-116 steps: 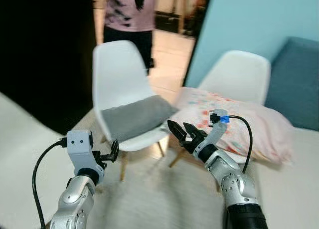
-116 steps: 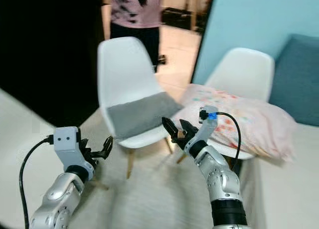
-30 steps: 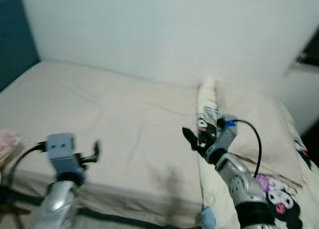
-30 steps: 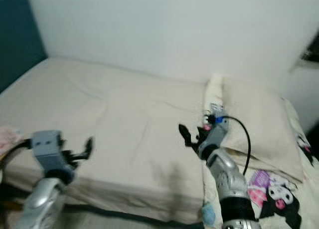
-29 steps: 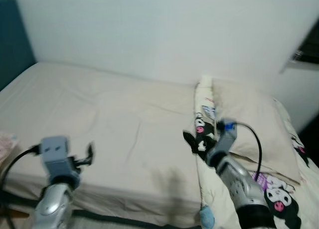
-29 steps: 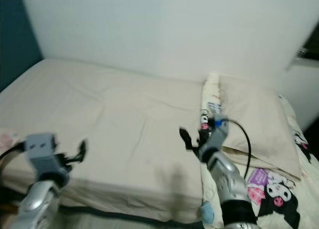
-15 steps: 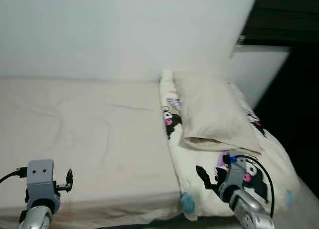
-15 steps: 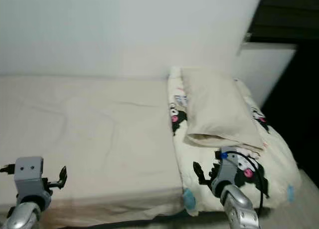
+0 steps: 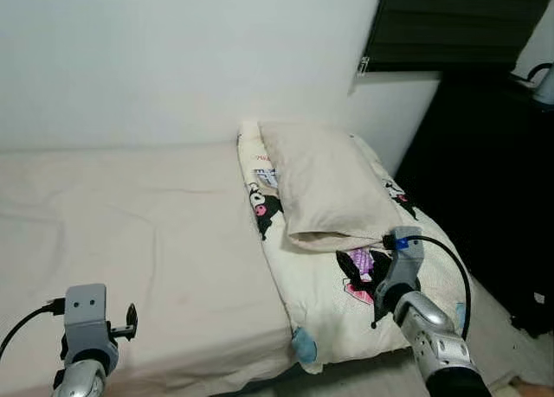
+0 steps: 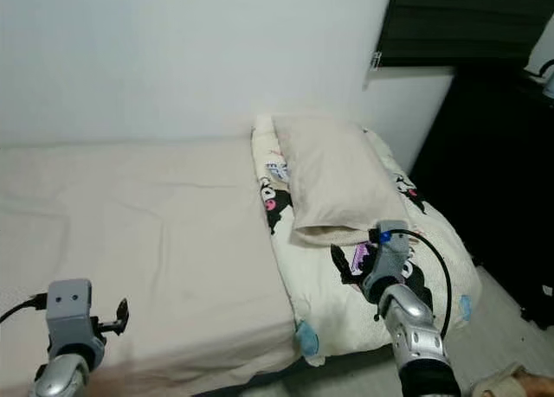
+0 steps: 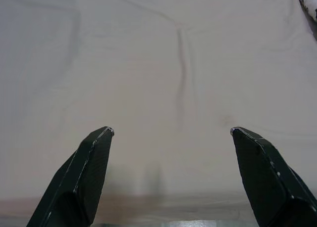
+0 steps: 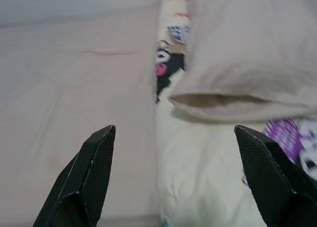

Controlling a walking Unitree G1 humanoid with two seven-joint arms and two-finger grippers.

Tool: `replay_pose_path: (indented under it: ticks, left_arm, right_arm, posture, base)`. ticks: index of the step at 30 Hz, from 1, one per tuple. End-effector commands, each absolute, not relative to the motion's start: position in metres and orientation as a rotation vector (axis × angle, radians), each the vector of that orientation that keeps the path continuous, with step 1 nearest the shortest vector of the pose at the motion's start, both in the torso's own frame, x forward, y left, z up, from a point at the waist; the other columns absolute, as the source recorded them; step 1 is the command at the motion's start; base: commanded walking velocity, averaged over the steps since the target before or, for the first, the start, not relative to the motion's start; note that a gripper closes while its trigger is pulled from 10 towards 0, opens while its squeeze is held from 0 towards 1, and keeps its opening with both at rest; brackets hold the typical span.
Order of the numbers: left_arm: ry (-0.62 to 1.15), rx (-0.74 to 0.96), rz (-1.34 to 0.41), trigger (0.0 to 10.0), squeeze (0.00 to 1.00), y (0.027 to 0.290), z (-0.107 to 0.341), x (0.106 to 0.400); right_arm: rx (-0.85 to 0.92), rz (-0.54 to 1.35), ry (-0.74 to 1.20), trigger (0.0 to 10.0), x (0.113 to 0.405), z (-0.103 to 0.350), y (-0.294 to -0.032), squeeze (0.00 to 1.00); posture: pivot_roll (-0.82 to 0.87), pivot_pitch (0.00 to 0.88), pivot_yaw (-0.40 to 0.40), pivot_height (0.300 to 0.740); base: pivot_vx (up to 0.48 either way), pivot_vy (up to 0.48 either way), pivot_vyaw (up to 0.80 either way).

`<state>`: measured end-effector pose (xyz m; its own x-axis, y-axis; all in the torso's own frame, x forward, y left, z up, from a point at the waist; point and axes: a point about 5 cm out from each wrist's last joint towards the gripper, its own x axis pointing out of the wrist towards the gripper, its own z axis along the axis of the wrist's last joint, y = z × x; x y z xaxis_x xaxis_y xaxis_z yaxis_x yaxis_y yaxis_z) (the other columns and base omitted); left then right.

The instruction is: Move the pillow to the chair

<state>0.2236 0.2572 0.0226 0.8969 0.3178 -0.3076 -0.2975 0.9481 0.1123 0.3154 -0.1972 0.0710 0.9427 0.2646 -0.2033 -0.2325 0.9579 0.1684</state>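
Note:
A plain beige pillow (image 9: 327,188) lies on a folded cream quilt (image 9: 325,306) with cartoon prints, at the right end of the bed by the wall. My right gripper (image 10: 349,262) hovers open just in front of the pillow's near open end, above the quilt. In the right wrist view the pillow (image 12: 247,59) lies beyond the two spread fingers, which hold nothing. My left gripper (image 11: 171,131) is open and low over the bare beige sheet (image 9: 130,224), far left of the pillow.
A white wall runs behind the bed. A dark cabinet (image 9: 485,172) stands close to the right of the quilt, under a dark window blind (image 9: 450,25). A strip of floor (image 10: 493,328) runs between the bed and the cabinet.
The camera has swung from the two chairs to the bed, then further right, bringing the pillow to the middle. Both arms sit lower in view. Both grippers stay open.

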Motion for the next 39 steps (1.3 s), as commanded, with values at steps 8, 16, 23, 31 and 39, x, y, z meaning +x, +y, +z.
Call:
replay_pose_path:
  ticks: [8, 16, 23, 31, 39]
  left_arm:
    - [0.362, 0.070, 0.280, 10.0, 0.00, 0.248, 0.009, 0.219]
    - [0.371, 0.072, 0.289, 10.0, 0.00, 0.250, 0.004, 0.217]
    - [0.370, 0.071, 0.294, 10.0, 0.00, 0.251, 0.004, 0.216]
    - [0.367, 0.069, 0.296, 10.0, 0.00, 0.251, 0.003, 0.218]
    - [0.362, 0.072, 0.295, 10.0, 0.00, 0.253, 0.004, 0.217]
  right_arm:
    - [0.161, 0.278, 0.227, 10.0, 0.320, 0.067, -0.190, 0.00]
    - [0.152, 0.255, 0.265, 10.0, 0.321, 0.062, -0.192, 0.00]
    - [0.145, 0.251, 0.267, 10.0, 0.322, 0.062, -0.197, 0.00]
    - [0.214, 0.234, 0.232, 10.0, 0.329, 0.071, -0.199, 0.00]
    - [0.161, 0.263, 0.232, 10.0, 0.330, 0.073, -0.199, 0.00]
  posture:
    - [-0.02, 0.000, -0.107, 0.740]
    - [-0.03, 0.000, -0.109, 0.740]
    - [-0.04, 0.000, -0.111, 0.740]
    - [-0.04, 0.000, -0.112, 0.740]
    - [-0.03, 0.000, -0.110, 0.740]
  base:
    - [0.000, -0.441, 0.59]
    - [0.000, -0.471, 0.00]
    - [0.000, -0.480, 0.00]
    - [0.000, -0.480, 0.00]
    - [0.000, -0.480, 0.39]
